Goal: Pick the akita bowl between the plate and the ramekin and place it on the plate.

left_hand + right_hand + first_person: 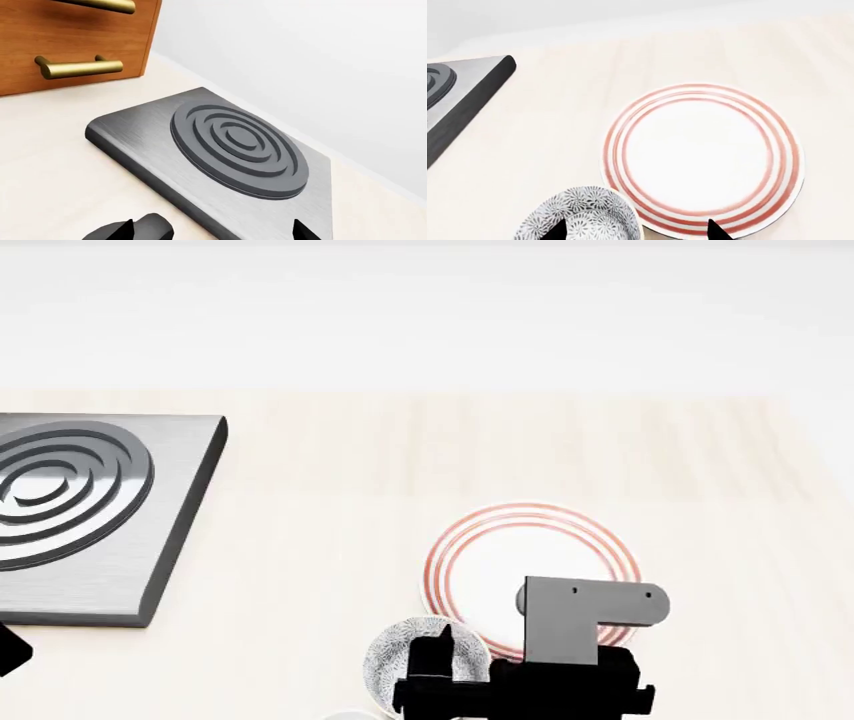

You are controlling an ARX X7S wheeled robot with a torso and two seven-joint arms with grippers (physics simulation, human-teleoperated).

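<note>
At the lower edge of the head view, the right gripper (pixel 635 231) hangs open beside the bowl (pixel 582 216); centre it over the rim before closing, clear of the plate (pixel 702 157)

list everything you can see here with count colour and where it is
akita bowl: 1, grey-black speckle on white, on the counter right beside the plate's rim
plate: 1, white with thin red rings, bare, on the counter
hob: 1, brushed grey slab with dark concentric rings, at the head view's left
drawer front: 1, brown wood with 2 brass handles, left of the hob
counter: 1, pale cream
white rim: 1, mostly cut off, beside the bowl
right gripper: black, open, over bowl and plate edge
left gripper: black, open, in front of the hob
</note>
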